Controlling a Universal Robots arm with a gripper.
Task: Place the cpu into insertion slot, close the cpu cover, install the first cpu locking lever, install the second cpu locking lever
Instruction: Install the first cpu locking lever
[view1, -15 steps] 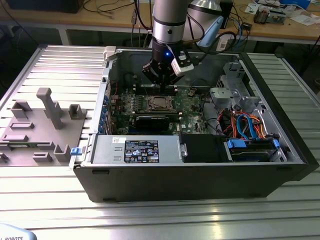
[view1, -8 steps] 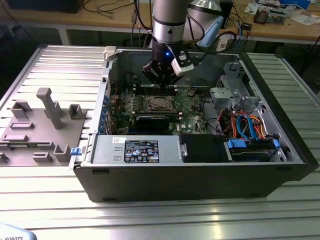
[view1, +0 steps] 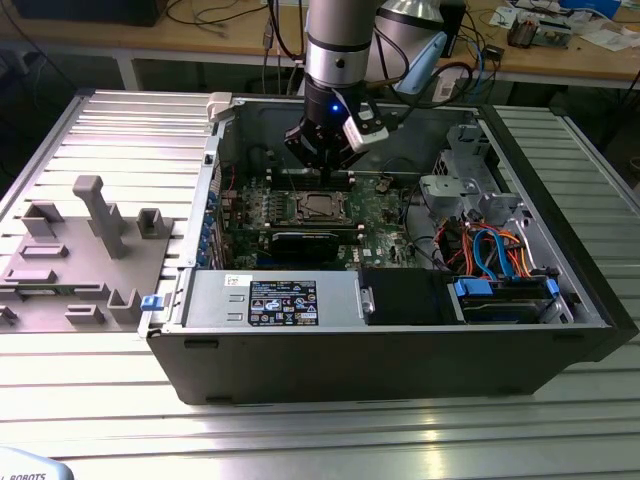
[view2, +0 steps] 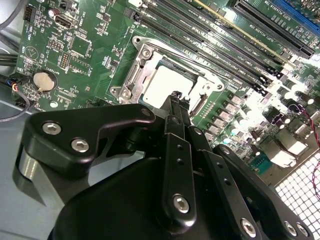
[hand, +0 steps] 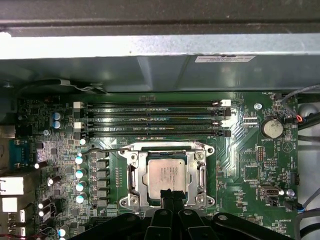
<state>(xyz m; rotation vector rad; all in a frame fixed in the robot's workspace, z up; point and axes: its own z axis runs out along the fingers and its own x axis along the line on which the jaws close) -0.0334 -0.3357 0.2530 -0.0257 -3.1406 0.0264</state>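
Cpu (hand: 169, 173) seated, cpu cover (hand: 202, 176) closed, fingers (hand: 169, 192) at edge

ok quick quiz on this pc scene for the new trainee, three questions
1. True or false: the gripper is nearest the cpu.
2. The cover is: A standing up, B lying flat around the cpu, C taken out of the case.
3. Fill in: in the first wrist view, ___ long memory slots run side by side.
Key: 1 true; 2 B; 3 four.
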